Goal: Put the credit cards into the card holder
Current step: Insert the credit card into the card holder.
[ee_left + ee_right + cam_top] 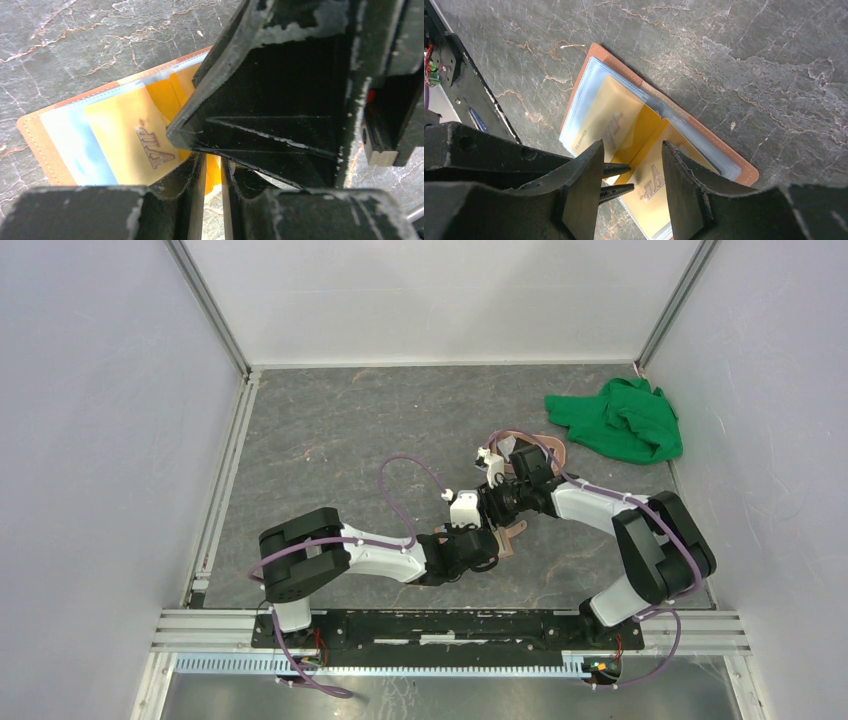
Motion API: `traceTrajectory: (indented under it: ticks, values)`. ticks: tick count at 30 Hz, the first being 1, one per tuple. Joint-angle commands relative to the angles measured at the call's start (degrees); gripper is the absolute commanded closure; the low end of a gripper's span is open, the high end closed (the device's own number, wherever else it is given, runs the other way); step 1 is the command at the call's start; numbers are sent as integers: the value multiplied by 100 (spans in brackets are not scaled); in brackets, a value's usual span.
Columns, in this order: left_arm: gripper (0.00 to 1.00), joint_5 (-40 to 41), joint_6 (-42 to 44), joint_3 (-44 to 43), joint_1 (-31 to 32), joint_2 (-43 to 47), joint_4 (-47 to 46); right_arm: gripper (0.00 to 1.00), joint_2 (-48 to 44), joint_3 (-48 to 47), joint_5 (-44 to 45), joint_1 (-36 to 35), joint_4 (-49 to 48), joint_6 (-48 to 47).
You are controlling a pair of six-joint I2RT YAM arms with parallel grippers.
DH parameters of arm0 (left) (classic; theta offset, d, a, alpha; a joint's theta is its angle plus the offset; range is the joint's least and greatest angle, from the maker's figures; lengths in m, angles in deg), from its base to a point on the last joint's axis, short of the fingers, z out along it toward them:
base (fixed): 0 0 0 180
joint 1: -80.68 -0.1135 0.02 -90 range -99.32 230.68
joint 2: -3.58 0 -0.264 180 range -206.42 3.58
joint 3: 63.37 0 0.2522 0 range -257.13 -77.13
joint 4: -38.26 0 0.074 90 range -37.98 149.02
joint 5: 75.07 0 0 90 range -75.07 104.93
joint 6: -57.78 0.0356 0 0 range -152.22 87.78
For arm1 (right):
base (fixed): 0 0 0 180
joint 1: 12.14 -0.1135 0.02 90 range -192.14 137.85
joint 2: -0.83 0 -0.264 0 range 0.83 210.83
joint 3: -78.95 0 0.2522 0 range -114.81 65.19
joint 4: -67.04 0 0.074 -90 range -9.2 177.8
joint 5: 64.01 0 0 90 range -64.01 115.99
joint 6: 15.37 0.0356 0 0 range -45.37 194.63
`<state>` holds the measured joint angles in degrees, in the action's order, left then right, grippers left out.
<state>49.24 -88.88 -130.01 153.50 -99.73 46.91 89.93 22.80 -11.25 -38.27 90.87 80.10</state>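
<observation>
Card holder (583, 97) lies open and flat between both arms. Orange card (651, 180) sits directly under my right gripper (634, 147), jaws apart astride its long axis. Left gripper (212, 167) is nearly together at the holder's edge, can't tell if it's pinching

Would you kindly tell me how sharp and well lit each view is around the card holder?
Top view: even, soft light, sharp, but the arms hide most of the card holder. Left wrist: close fingers blurred and dark; the yellow card is hazy under its clear sleeve. Right wrist: table crisp, mild sheen on the sleeve.
</observation>
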Motion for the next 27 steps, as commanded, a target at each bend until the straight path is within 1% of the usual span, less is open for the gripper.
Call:
traceTrajectory:
  ticks: [1, 13, 18, 20, 22, 23, 26, 27]
  values:
    - [76, 418, -289, 36, -75, 133, 387, 47, -200, -76, 56, -37, 183, -268]
    - [76, 471, -262, 129, -72, 376, 408, 48, -574, -79, 302, -37, 268, -504]
    - [75, 480, -74, 179, -74, 687, 426, 51, -778, -33, 335, -34, 268, -955]
    - [74, 481, 49, 233, -83, 879, 437, 53, -818, -24, 337, -33, 295, -1118]
    - [74, 489, 176, 344, -80, 1100, 427, 57, -823, -40, 340, -38, 344, -1267]
    - [73, 502, 254, 412, -81, 1215, 416, 61, -817, -56, 348, -37, 367, -1322]
    - [72, 550, 442, 687, -82, 1564, 392, 80, -699, -173, 246, -40, 539, -1591]
    - [72, 551, 518, 810, -83, 1714, 352, 85, -648, -217, 230, -41, 592, -1679]
